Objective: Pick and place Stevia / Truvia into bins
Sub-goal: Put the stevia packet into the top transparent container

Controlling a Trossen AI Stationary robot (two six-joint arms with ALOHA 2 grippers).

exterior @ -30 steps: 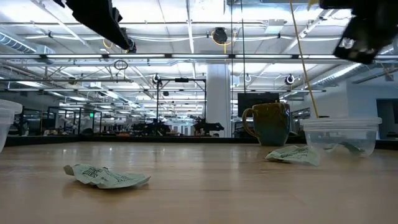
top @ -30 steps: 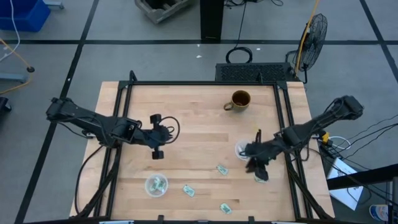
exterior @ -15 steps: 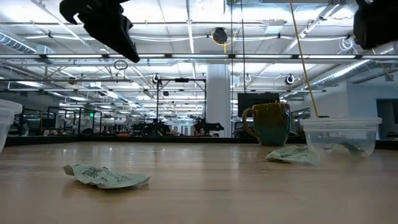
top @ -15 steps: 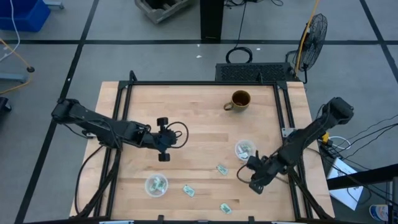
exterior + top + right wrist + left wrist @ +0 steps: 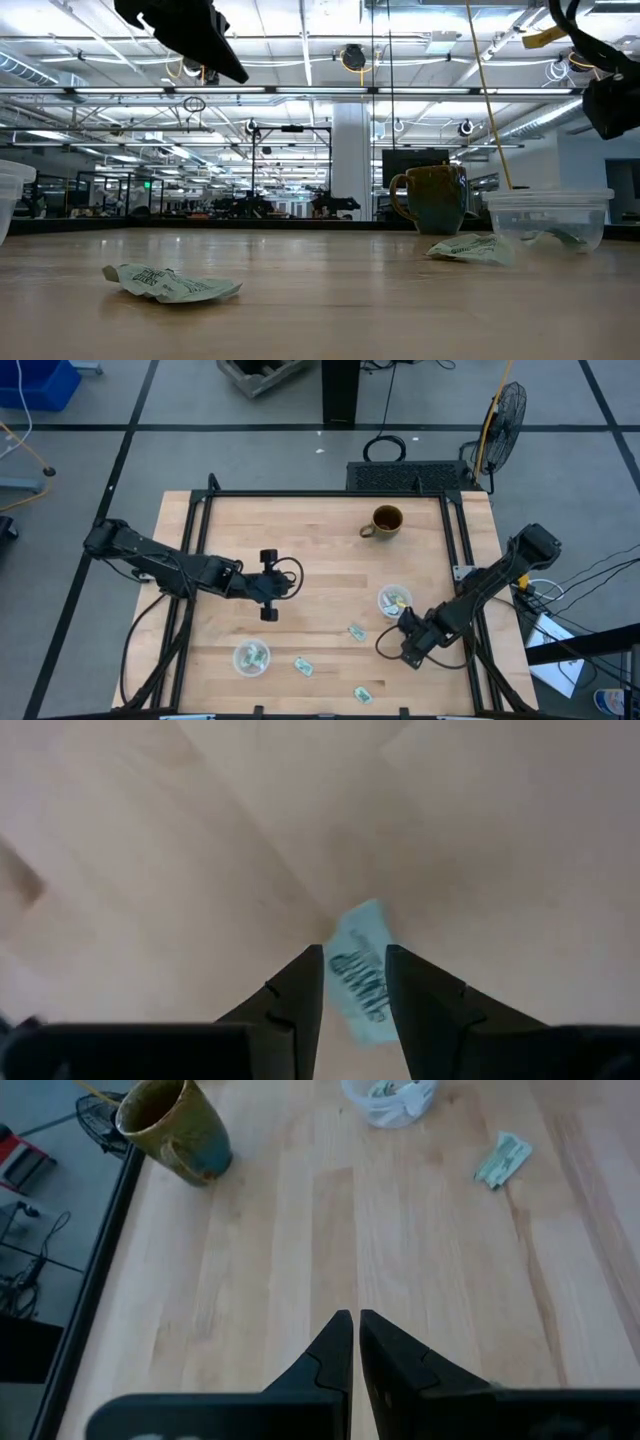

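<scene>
Pale green and white Stevia packets lie flat on the wooden table: one [image 5: 355,631] near the right clear cup [image 5: 393,600], two [image 5: 303,665] [image 5: 363,694] near the near edge. Both the right cup and the left clear cup [image 5: 250,657] hold packets. My right gripper [image 5: 354,950] points down, open, low over the table's near right part [image 5: 410,645]. A packet [image 5: 360,975] lies on the wood between its fingers. My left gripper [image 5: 355,1325] is shut and empty, above the table's middle left [image 5: 268,585].
A brown mug [image 5: 385,521] stands near the far edge, and black frame rails [image 5: 462,560] run along both sides. In the low view a crumpled packet [image 5: 170,283] lies near the camera, with another [image 5: 470,248] beside the right cup [image 5: 548,215]. Bare wood lies between the arms.
My right gripper has moved from beside the right cup toward the near edge and come down over the packet at the near right, which it now covers in the high view. My left gripper has moved a little toward the table's right.
</scene>
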